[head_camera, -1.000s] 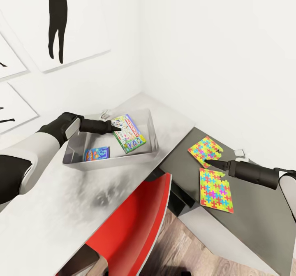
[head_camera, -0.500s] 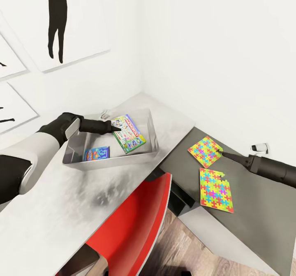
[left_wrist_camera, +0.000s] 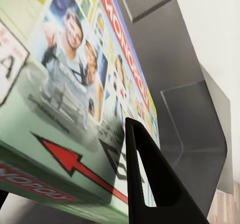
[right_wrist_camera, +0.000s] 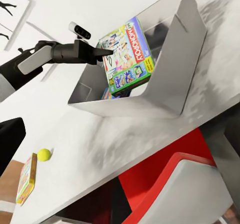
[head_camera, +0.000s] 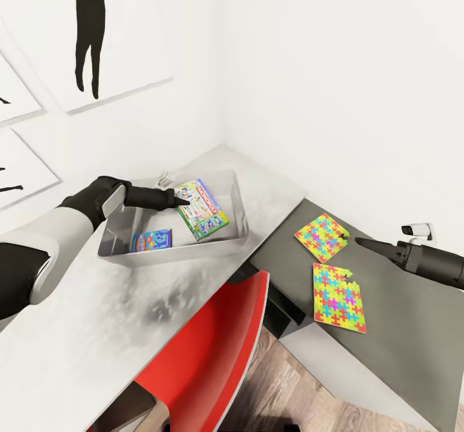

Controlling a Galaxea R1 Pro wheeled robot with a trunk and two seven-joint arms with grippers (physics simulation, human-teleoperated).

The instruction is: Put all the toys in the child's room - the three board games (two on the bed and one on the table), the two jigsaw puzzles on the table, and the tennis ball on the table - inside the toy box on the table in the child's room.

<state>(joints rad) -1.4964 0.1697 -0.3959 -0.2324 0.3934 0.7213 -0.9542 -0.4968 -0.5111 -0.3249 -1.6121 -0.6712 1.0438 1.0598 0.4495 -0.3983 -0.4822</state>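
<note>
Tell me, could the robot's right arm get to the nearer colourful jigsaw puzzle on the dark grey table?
Probably yes. The right gripper hovers just beside the two puzzles, and the nearer colourful jigsaw puzzle lies flat and uncovered on the dark grey table, with nothing between them.

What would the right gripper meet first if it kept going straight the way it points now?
Likely the farther jigsaw puzzle: the right gripper points at its edge just ahead, though its height above the dark table is unclear.

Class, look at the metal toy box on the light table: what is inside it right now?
Inside the toy box, a green Monopoly board game leans tilted, held by the left gripper. A smaller blue game box lies flat on the floor. Whatever lies under the Monopoly game is covered.
</note>
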